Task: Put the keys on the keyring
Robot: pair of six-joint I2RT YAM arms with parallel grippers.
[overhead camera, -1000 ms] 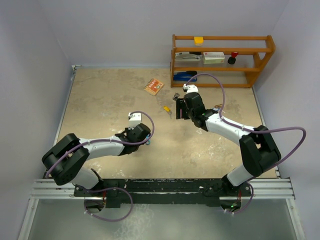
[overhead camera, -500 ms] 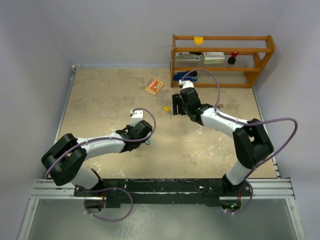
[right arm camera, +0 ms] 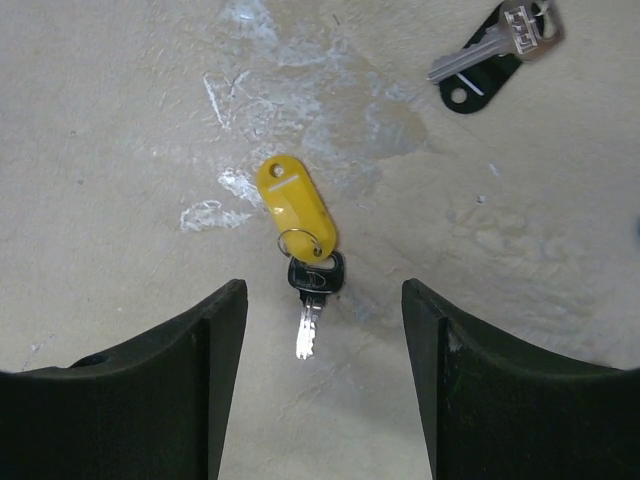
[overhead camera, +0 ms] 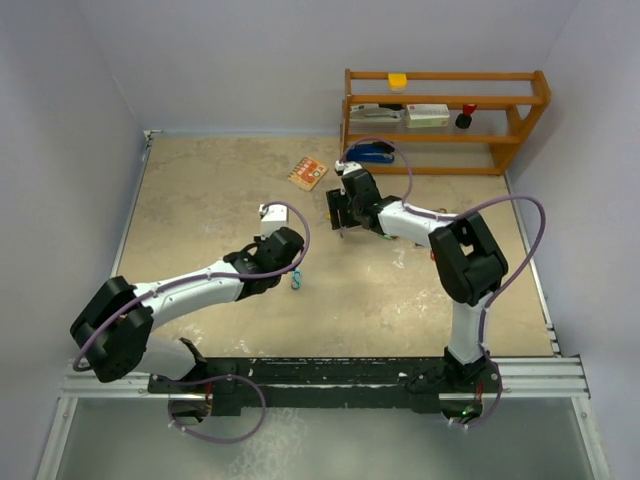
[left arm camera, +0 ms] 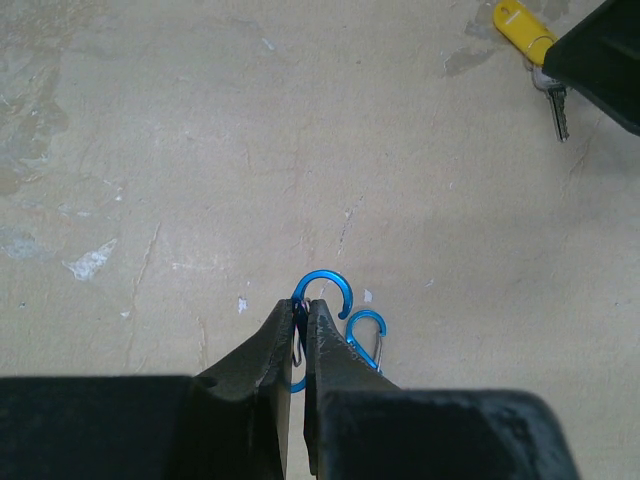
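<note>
The yellow key (right arm camera: 300, 240) lies mid-frame between my right gripper's (right arm camera: 322, 300) spread fingers. My left gripper (left arm camera: 302, 315) pinches the blue keyring (left arm camera: 328, 290). Closing off-centre could skid the flat key away.

The left arm (overhead camera: 190, 290) and the right arm (overhead camera: 415, 220) have white link shells between chunky black joints. A thin purple cable (overhead camera: 303, 240) loops along each. The left claw (left arm camera: 297, 330) and the right claw (right arm camera: 322, 290) have matte black, tapering fingers (right arm camera: 190, 380).
</note>
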